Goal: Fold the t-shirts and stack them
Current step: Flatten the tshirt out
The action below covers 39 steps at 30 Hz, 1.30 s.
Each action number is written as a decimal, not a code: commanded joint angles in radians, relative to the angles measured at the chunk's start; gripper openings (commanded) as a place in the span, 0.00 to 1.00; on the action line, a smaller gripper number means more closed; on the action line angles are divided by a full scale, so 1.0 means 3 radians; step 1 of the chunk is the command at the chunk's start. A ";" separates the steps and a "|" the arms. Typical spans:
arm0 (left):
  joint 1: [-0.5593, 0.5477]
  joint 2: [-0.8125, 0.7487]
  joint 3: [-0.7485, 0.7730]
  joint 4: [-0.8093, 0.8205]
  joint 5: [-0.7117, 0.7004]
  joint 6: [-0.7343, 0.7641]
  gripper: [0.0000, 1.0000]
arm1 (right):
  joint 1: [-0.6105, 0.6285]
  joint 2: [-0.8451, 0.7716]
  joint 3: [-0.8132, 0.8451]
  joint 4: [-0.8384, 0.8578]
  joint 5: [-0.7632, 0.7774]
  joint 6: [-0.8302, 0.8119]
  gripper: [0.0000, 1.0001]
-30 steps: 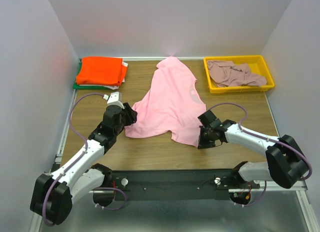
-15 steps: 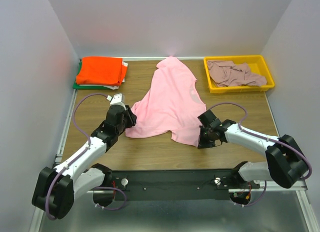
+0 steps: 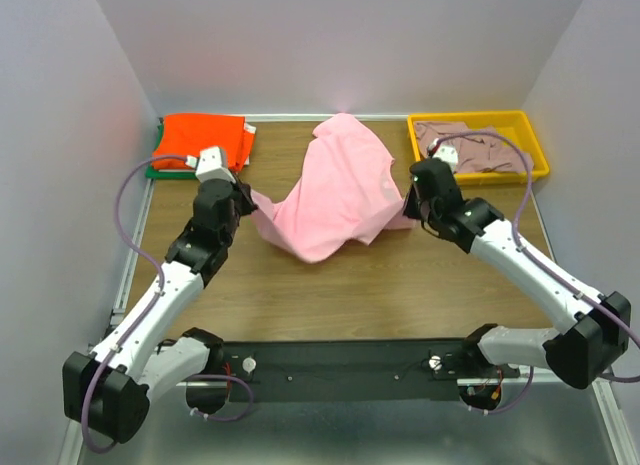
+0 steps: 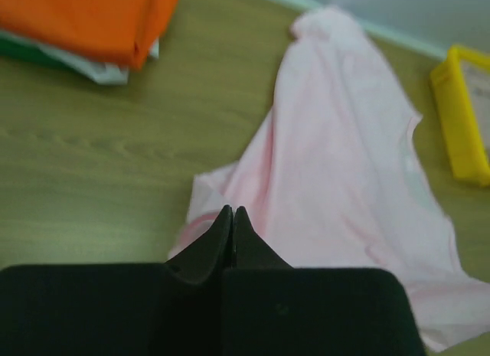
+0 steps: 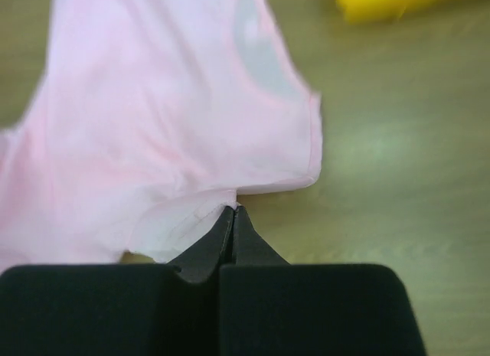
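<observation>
No text, label, brand, number or sign legible in any view. Only a pale smudge [image 3: 385,192] near the right edge of the pink shirt [image 3: 335,195], centre of the top view, too faint to read as lettering or print.
</observation>
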 commanded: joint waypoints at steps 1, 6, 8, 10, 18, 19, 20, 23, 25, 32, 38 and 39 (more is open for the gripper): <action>0.0143 -0.0073 0.0412 0.0085 -0.0568 0.0286 0.00 | -0.0187 0.0081 0.0548 0.0034 0.0816 -0.0575 0.00; 0.0378 -0.0205 0.0454 0.0085 -0.0773 0.0323 0.00 | -0.0376 0.0066 0.1147 0.0039 0.1184 -0.0892 0.00; 0.0480 -0.0308 0.0407 0.0166 -0.0666 0.0328 0.00 | -0.0453 0.0046 0.1387 0.0039 0.1373 -0.1046 0.00; 0.0537 -0.0344 0.0371 0.0182 -0.0559 0.0373 0.00 | -0.0519 0.0030 0.1617 0.0039 0.1541 -0.1178 0.00; 0.0624 -0.0390 0.0616 -0.0022 -0.0390 0.0511 0.00 | -0.0545 -0.0026 0.2328 0.0060 0.1717 -0.1511 0.00; 0.0629 -0.0405 0.0723 -0.0048 -0.0374 0.0537 0.00 | -0.0540 -0.0036 0.2379 0.0065 0.1615 -0.1537 0.00; 0.0634 -0.0410 0.0836 -0.0094 -0.0324 0.0578 0.00 | -0.0545 -0.0057 0.2456 0.0065 0.1538 -0.1552 0.00; 0.0634 -0.0395 0.1041 -0.0181 -0.0165 0.0649 0.00 | -0.0545 -0.0092 0.2518 0.0065 0.1211 -0.1557 0.00; 0.0629 -0.0349 0.1291 -0.0272 0.0054 0.0670 0.00 | -0.0550 -0.0149 0.2538 0.0070 0.0996 -0.1512 0.00; 0.0634 -0.0165 0.1747 -0.0172 0.0275 0.0701 0.00 | -0.0540 0.0090 0.2677 0.0131 0.0801 -0.1516 0.00; 0.0634 0.0524 0.1890 0.0064 0.0393 0.0650 0.00 | -0.0657 0.0760 0.2845 0.0377 0.0863 -0.1634 0.00; 0.0634 0.0606 0.1996 0.0140 0.0388 0.0665 0.00 | -0.0693 0.0969 0.2997 0.0392 0.0827 -0.1639 0.00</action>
